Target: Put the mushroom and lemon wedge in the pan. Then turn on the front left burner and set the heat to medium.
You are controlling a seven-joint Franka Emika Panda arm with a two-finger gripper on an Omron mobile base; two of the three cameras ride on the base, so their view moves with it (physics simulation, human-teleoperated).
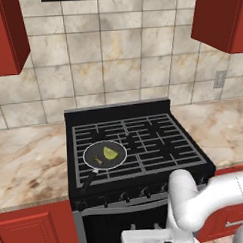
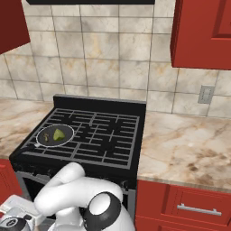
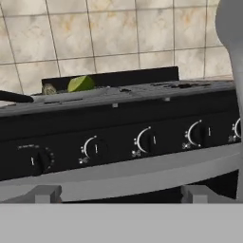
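Counter (image 1: 30, 162) left of the stove (image 1: 137, 143): marbled stone, red cabinet door below it.

Pan (image 1: 105, 154): sits on the front left burner grate, handle (image 1: 89, 178) pointing toward the stove's front edge. In the right base view the pan (image 2: 55, 135) lies at the near left corner of the grate.

Mushroom (image 1: 97, 157): inside the pan, left of the lemon wedge, close beside it; too small to tell whether the two touch.

Lemon wedge (image 1: 110, 153): inside the pan, near its centre. In the hand view the wedge (image 3: 81, 83) and mushroom (image 3: 49, 88) show just above the stove's top edge, at the left.

Knobs: the hand view faces the front panel at knob height. Five knobs in a row; far left knob (image 3: 40, 161), then second (image 3: 94, 148), third (image 3: 147, 141), fourth (image 3: 199, 133), and a fifth cut by the right edge. Their markers appear upright.

Arm (image 1: 197, 200): low in front of the stove, below the panel.

Gripper: fingertips visible at the bottom of the hand view, left and right; jaws stand fully apart, holding nothing.

Counter (image 2: 185, 144) right of the stove: same stone, wall outlet (image 2: 205, 94) above.
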